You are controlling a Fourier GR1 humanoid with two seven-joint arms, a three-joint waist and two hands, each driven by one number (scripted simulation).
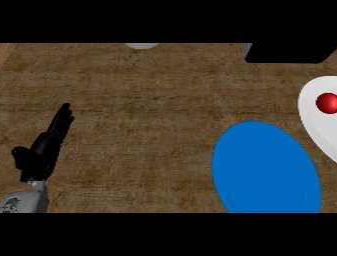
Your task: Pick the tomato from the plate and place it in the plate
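Tomato sits on the white plate, toward that plate's upper part, red and round with a small bright highlight. The white plate lies at the right edge of the head view and is partly cut off by it. Just beside it, lower and to the left, lies the blue plate; the two plates' rims come very close, but I cannot tell whether they touch. Nothing rests on the blue plate.

Both plates lie on the brown counter, whose lighter wooden border shows at the upper left corner. The left hand shows at the lower left, well apart from both plates, its fingers straight and together, pointing up and slightly right, holding nothing. Its grey forearm enters from the lower edge. Of the right hand only a black fingertip shows, at the right edge beside the tomato.

At the top edge a pale round object is only partly visible, and a black block sits at the upper right. No writing or label can be read anywhere.
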